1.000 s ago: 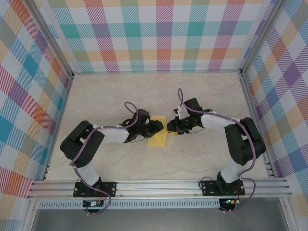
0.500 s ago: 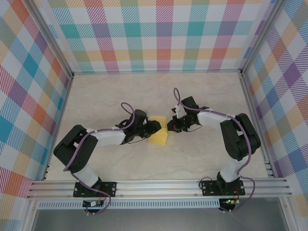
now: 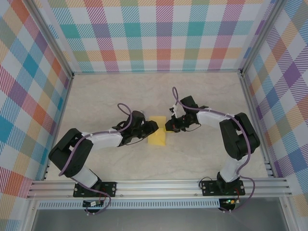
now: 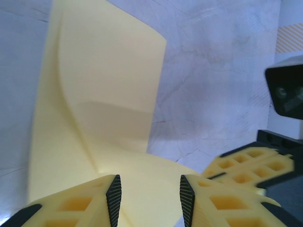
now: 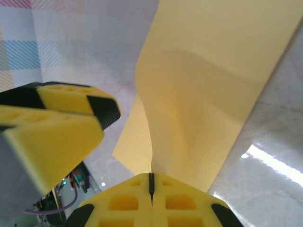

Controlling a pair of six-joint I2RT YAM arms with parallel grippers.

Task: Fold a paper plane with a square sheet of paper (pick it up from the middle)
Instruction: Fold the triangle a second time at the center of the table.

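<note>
Location of item: the square sheet of paper [image 3: 157,138] lies at the middle of the marbled table [image 3: 96,96], between the two arms. From above it reads as an upright yellow oblong, narrower than it is long.

Right gripper [image 3: 168,127]: positioned at the sheet's upper right edge. In the right wrist view its yellow fingers [image 5: 123,203] are pressed tight together with no gap at the seam. The paper runs straight into that seam, so this pincer is clenched on the sheet's edge. From the pinch the paper rises and bows away in a smooth curve.

Left gripper [image 3: 154,126]: positioned at the sheet's upper left edge, close to the right gripper. In the left wrist view its black-faced pads [image 4: 113,196] stand clearly apart, with yellow paper visible in the gap. The pads do not press on it, so this pincer is released. A curled layer of the sheet stands up ahead of the pads, with a soft crease across it.

Surroundings: plaid panels [image 3: 163,33] enclose the table on three sides.
</note>
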